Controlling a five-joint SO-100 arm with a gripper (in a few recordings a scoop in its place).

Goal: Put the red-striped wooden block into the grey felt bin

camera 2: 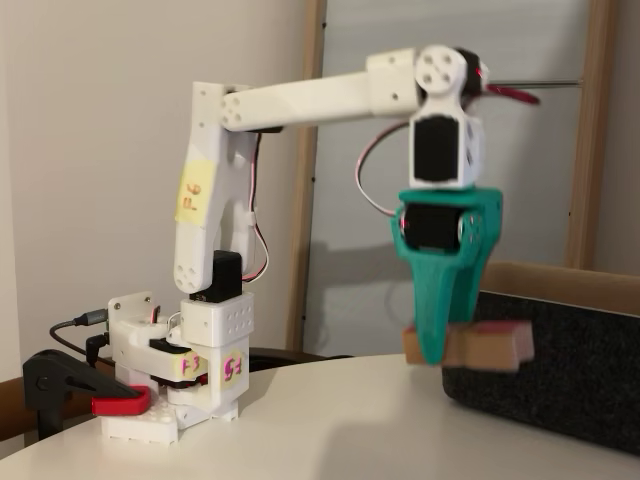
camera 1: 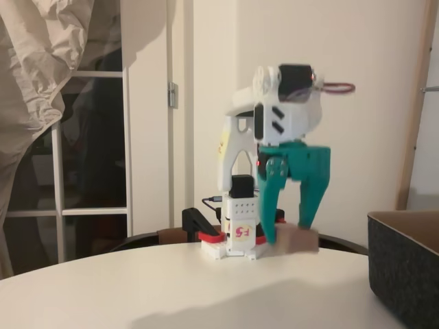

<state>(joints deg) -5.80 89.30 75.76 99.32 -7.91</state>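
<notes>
The teal two-finger gripper [camera 2: 436, 345] was seen pointing downward, closed on the small rectangular wooden block [camera 2: 487, 345], which was held clear above the round white worktop [camera 2: 330, 430]. The block appeared blurred; its stripes could not be made out. In both fixed views the block [camera 1: 296, 241] was seen between the teal fingers [camera 1: 270, 205]. The large dark charcoal-grey felt bin [camera 2: 570, 370] with a tan inner face was noted just beside the held block, at the right edge [camera 1: 405, 264].
</notes>
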